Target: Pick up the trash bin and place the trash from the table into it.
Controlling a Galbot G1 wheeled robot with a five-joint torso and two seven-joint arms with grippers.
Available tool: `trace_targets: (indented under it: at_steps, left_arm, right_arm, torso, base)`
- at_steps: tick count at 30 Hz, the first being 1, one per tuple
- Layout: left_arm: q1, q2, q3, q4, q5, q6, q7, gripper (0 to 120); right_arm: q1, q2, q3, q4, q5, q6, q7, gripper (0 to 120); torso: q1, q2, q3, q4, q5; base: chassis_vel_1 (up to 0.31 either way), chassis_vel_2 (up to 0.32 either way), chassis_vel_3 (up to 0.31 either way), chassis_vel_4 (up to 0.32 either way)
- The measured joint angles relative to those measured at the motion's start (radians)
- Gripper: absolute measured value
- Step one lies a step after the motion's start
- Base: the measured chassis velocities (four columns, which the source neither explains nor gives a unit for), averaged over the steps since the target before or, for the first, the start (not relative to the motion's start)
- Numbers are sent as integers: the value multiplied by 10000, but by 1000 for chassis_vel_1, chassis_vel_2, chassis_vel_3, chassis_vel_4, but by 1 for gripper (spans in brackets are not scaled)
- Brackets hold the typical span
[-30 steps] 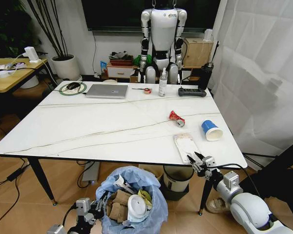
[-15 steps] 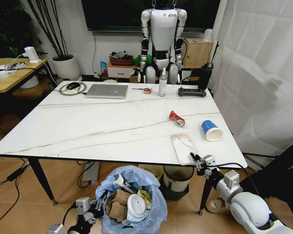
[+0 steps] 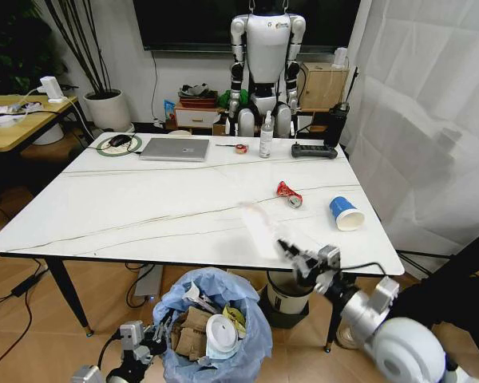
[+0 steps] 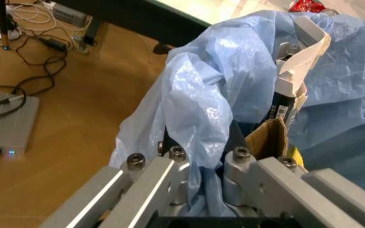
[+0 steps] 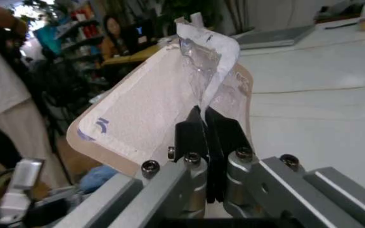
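White packet [image 3: 258,229] now lifted off table [image 3: 128,207], pinched in right claw [image 3: 290,252], left claw [image 3: 156,337] clamping trash bin [image 3: 247,339] rim, one can [image 3: 288,194], one cup [image 3: 346,213]

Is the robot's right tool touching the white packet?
Touching. The right wrist view shows the right tool pinched shut on the white packet's edge, with no gap.

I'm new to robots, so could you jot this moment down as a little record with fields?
right tool: shut on the white packet, lifted over the table edge
left tool: shut on the trash bin bag rim, low beside the table
bin contents: cardboard, white lid
trash on table: crushed red can, blue-white cup
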Motion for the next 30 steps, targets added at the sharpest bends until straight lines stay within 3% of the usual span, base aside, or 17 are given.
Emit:
trace_targets:
  at_steps: [7, 15, 30]
  left_arm:
    - [65, 19, -146, -133, -10, 37, -33, 1]
    - [144, -184, -187, -326, -11, 50, -51, 1]
    - [116, -199, -63, -404, -50, 87, -75, 1]
  right_arm:
    - [438, -339, -1458, 430, 733, 237, -322, 0]
    - [264, -635, -2318, 537, 639, 374, -478, 0]
    - [570, 226, -2717, -128, 328, 389, -365, 0]
  torso:
    - [0, 0, 1, 2, 1]
    - [0, 0, 1, 1, 0]
    - [0, 0, 1, 1, 2]
  base:
    - [0, 0, 0, 0]
    - [0, 0, 0, 0]
    - [0, 0, 0, 0]
